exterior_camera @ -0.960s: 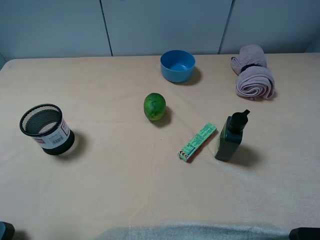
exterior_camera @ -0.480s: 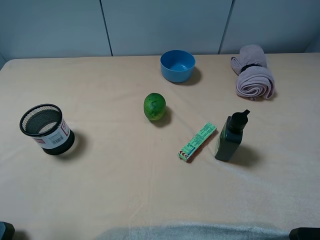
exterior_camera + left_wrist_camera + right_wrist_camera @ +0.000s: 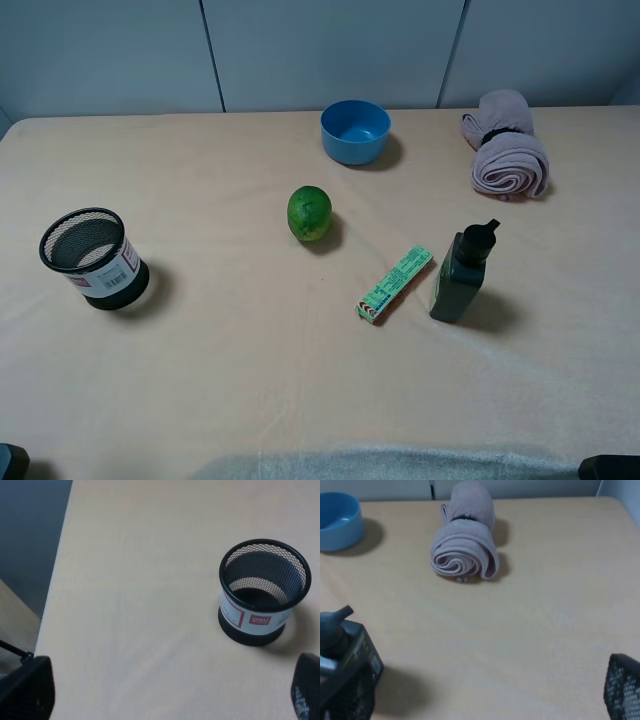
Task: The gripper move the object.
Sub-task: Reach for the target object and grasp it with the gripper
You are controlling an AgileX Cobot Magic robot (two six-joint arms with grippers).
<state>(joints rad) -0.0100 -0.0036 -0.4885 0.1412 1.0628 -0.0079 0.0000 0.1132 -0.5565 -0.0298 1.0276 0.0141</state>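
A green round fruit [image 3: 309, 213] lies mid-table. A green flat box [image 3: 394, 284] lies to its right, next to a dark pump bottle [image 3: 461, 274]. A black mesh pen cup [image 3: 92, 257] stands at the left and also shows in the left wrist view [image 3: 263, 598]. My left gripper [image 3: 167, 692] is open and empty, on the near side of the cup, apart from it. My right gripper [image 3: 485, 695] is open and empty, with the pump bottle [image 3: 345, 647] farther ahead on the table. Both grippers sit at the table's near corners.
A blue bowl [image 3: 355, 131] stands at the back middle. A rolled pinkish towel [image 3: 508, 155] lies at the back right and shows in the right wrist view [image 3: 466, 542]. The table's left edge [image 3: 52, 580] drops off beside the cup.
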